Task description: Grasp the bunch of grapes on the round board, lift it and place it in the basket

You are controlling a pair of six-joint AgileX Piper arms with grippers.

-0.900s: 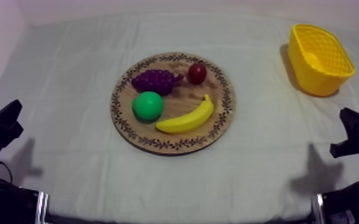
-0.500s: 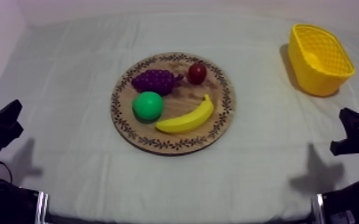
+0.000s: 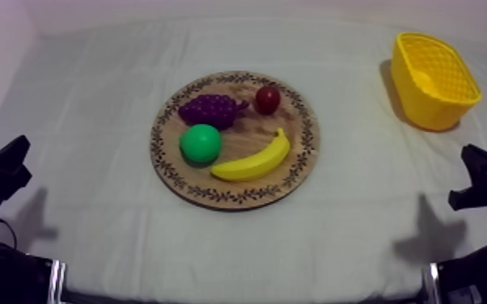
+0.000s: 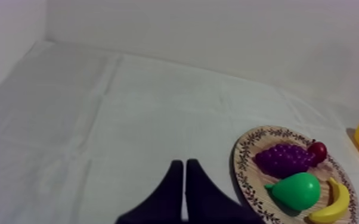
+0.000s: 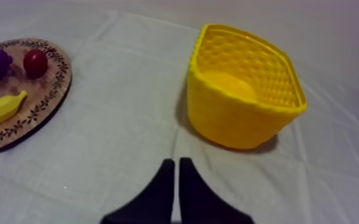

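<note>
Both arms are parked low at the near table edge. The left gripper (image 4: 185, 163) has its fingers pressed together in a narrow wedge, holding nothing. The right gripper (image 5: 176, 161) is the same, pressed together and empty.

The bunch of grapes (image 3: 210, 109) lies on the far-left part of the wooden board (image 3: 214, 195), untouched. The yellow basket (image 3: 425, 109) stands at the far right, well apart from the board.

Risks, as judged:
- The grapes sit just beside the pear (image 3: 201, 144) and near the small red fruit (image 3: 268, 99). Fingers coming down wide could nudge either and roll it off the board.
- The bunch has a knobbly, rounded surface. A grip off its middle would likely slip during the lift.
- The carry to the basket crosses open cloth (image 3: 93, 121). A loose hold could drop the grapes short.
- The basket looks light, so a low approach could strike its rim and shove or tip it.

Count:
- board: 1
- basket: 1
- bunch of grapes: 1
- pear: 1
- banana (image 3: 253, 162): 1
- small red fruit: 1
- fruit on the board: 4 in all
- fruit in the basket: 0
- grippers: 2
</note>
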